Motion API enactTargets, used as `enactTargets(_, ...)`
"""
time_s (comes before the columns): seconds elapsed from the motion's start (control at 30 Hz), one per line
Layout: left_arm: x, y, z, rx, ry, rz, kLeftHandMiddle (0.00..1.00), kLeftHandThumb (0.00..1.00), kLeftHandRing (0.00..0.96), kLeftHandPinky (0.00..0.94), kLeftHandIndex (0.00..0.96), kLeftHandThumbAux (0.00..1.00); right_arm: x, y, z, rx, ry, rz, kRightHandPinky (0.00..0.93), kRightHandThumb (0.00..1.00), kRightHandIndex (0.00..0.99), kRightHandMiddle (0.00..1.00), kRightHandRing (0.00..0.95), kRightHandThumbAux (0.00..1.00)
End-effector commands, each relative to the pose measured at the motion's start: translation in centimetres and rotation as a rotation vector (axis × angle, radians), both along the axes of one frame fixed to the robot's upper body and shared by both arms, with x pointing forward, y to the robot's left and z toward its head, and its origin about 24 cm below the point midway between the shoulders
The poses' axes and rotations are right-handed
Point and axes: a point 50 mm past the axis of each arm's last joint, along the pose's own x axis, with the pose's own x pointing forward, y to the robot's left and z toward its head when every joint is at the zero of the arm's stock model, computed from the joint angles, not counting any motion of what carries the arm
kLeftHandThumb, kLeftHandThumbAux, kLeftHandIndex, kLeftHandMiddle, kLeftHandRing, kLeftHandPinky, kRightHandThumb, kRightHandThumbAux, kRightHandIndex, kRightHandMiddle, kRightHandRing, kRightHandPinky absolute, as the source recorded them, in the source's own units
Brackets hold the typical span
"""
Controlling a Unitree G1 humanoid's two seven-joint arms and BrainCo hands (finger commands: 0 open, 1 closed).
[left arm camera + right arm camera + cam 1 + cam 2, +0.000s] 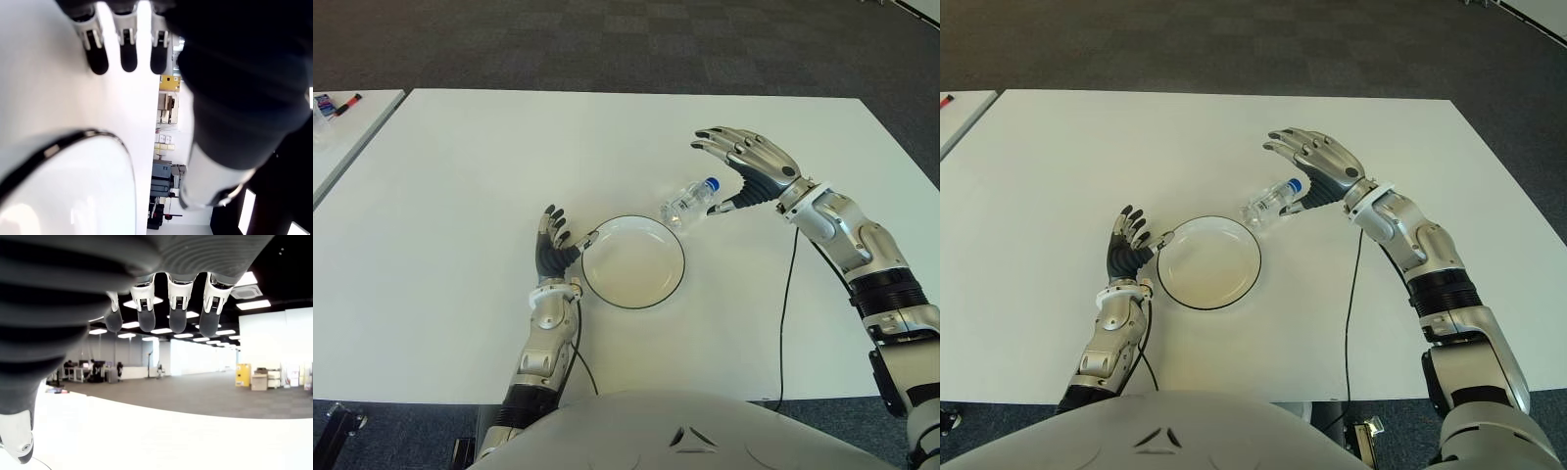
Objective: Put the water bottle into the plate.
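Left eye view: water bottle (691,202) lies on the tabletop (460,176) just off the plate (633,262) rim at 1 o'clock, right hand (749,168) spread beside it holding nothing; left wrist view: left hand (122,44) spread, empty, by the plate rim.

Plate (73,147) cropped by left wrist view's edge
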Motion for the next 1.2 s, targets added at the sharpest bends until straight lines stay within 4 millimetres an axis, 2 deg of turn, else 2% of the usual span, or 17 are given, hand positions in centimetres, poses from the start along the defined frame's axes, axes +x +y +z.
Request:
enactTargets(0.03, -0.2, -1.8, -0.2, -0.085, 0.033, 0.035, 0.133, 0.0, 0.122, 0.148, 0.087, 0.953, -0.2, -0.2, -0.4, 0.006, 0.013, 0.008, 0.133, 0.554, 0.0, 0.005, 0.04, 0.614)
enactTargets(0.2, -0.2, -1.5, -0.2, -0.082, 0.031, 0.041, 0.134, 0.0, 0.123, 0.152, 0.084, 0.957, -0.4, -0.4, -0.6, 0.024, 0.006, -0.003, 0.169, 0.586, 0.0, 0.018, 0.064, 0.592)
enactTargets(0.53, 0.0, -1.1, -0.1, -0.087, 0.032, 0.035, 0.14, 0.0, 0.131, 0.159, 0.089, 0.967, -0.6, 0.0, -0.8, 0.059, 0.036, -0.041, 0.192, 0.57, 0.0, 0.018, 0.073, 0.608)
enactTargets(1.17, 0.7, -1.5, 0.0, -0.093, 0.016, 0.012, 0.149, 0.0, 0.133, 0.14, 0.077, 0.965, 0.0, 0.7, -3.0, 0.112, 0.103, -0.205, 0.194, 0.549, 0.0, 0.0, 0.067, 0.623)
enactTargets(1.2, 0.7, -1.5, 0.1, -0.096, 0.013, 0.011, 0.148, 0.0, 0.132, 0.14, 0.076, 0.964, -0.3, 0.5, -3.6, 0.121, 0.113, -0.223, 0.193, 0.549, 0.0, 0.0, 0.066, 0.624)
